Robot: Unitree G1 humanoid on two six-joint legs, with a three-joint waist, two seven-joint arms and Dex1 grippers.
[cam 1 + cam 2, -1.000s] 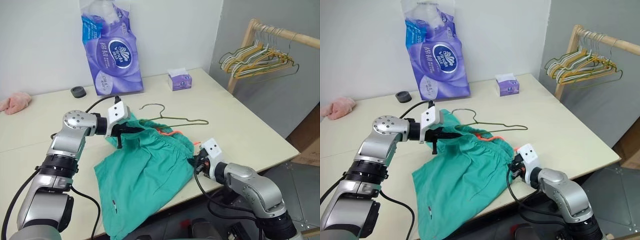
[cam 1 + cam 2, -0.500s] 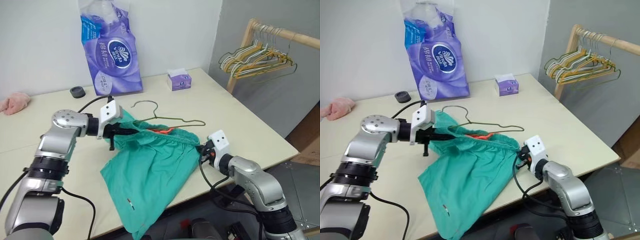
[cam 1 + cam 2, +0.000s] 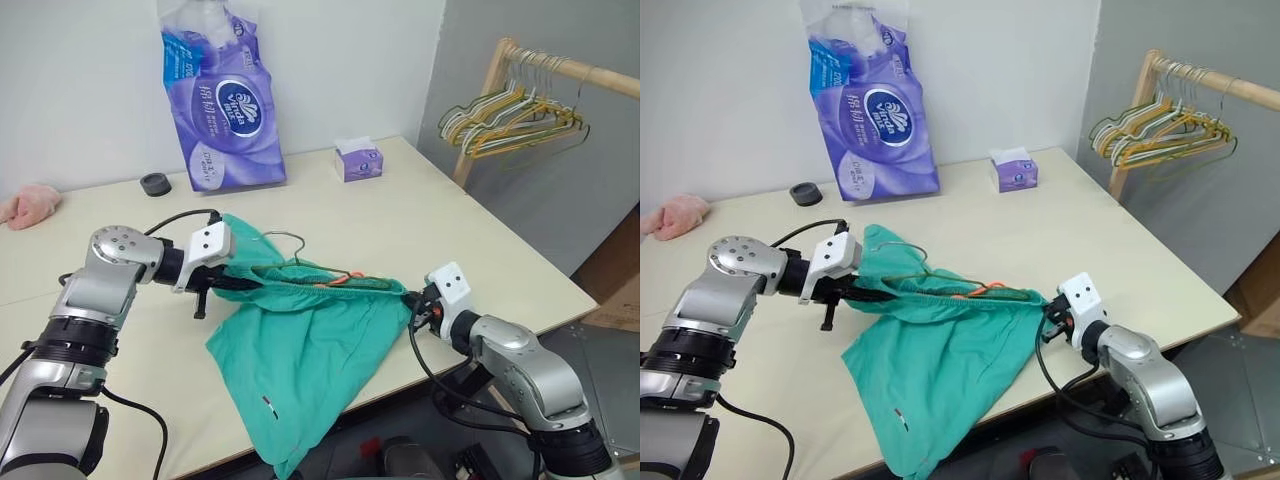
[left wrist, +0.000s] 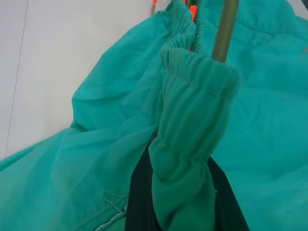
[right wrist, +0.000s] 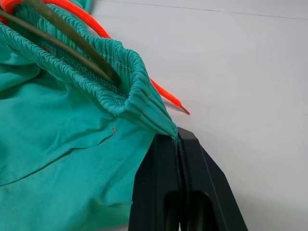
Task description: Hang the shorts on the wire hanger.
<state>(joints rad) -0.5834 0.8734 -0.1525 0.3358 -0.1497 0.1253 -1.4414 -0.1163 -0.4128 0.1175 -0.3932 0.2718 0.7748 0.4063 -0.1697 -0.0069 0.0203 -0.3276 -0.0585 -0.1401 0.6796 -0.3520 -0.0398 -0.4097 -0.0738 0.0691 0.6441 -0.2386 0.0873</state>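
My left gripper [image 3: 222, 283] and right gripper [image 3: 411, 301] each pinching the teal-green fabric shorts' [image 3: 310, 350] gathered waistband, stretched taut between them, thin olive-grey wire hanger [image 3: 318, 277] inside — hook protruding.

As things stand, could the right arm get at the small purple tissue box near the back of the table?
Probably not right now. The right gripper is shut on the shorts, pulling the waistband taut against the left gripper. The tissue box sits apart, with bare table between, so only the grip ties it up.
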